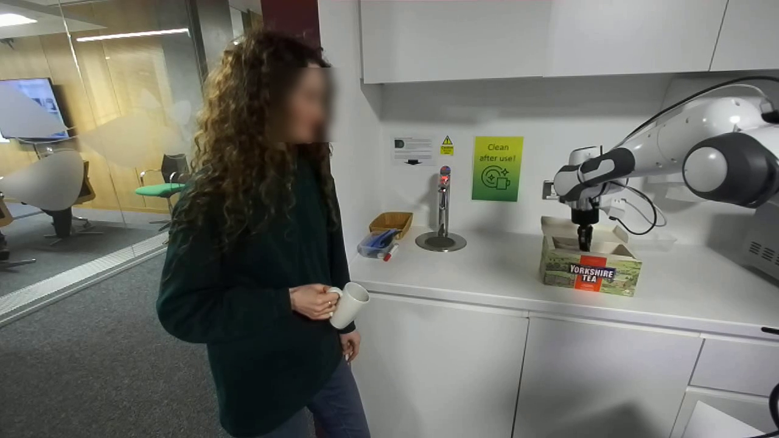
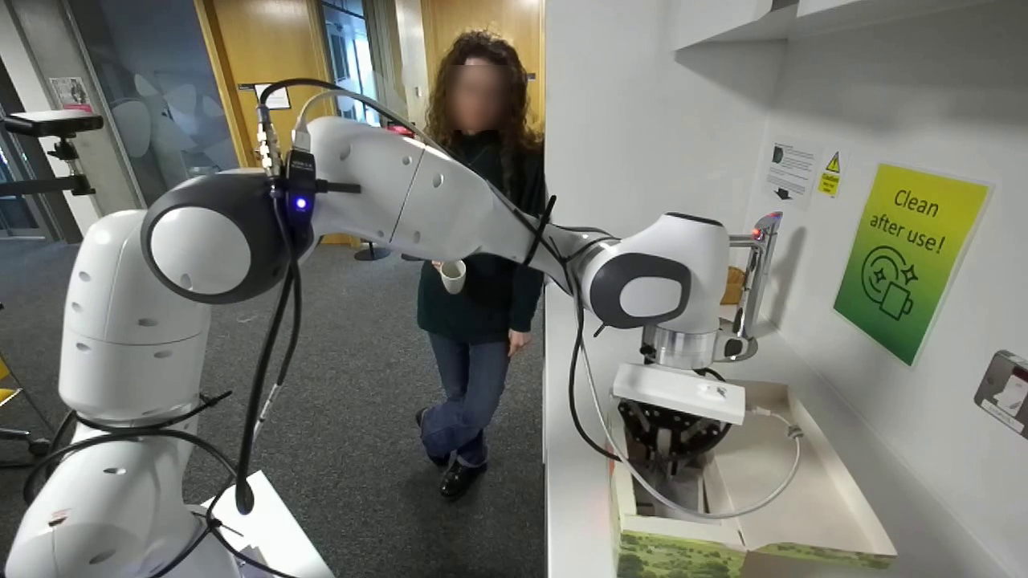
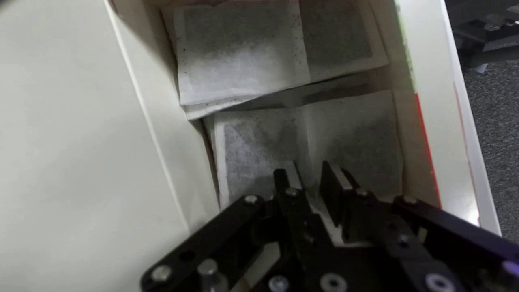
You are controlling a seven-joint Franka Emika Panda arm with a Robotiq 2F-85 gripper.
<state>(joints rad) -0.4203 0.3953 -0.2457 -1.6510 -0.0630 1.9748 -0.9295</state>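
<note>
My black gripper (image 3: 311, 170) points down into an open Yorkshire Tea box (image 1: 557, 271), its fingertips below the rim. A narrow gap parts the two jaws, so it stands partly open. Square pale tea bags (image 3: 259, 148) lie right beneath the fingertips, with a seam running under the gap. Nothing is visibly gripped; whether the tips touch the paper I cannot tell. More tea bags (image 3: 243, 56) sit stacked farther up in the wrist view. In an exterior view the gripper (image 1: 585, 246) reaches in behind the printed front. The box's contents are hidden in both exterior views.
The box's raised lid (image 2: 791, 457) leans toward the wall. A cable loop (image 2: 771, 498) hangs beside the wrist. On the counter (image 1: 481, 267) stand a tap (image 1: 443, 213), a wicker basket (image 1: 392, 223) and a clear tub (image 1: 374, 244). A person (image 1: 255, 261) holds a white mug (image 1: 349, 305).
</note>
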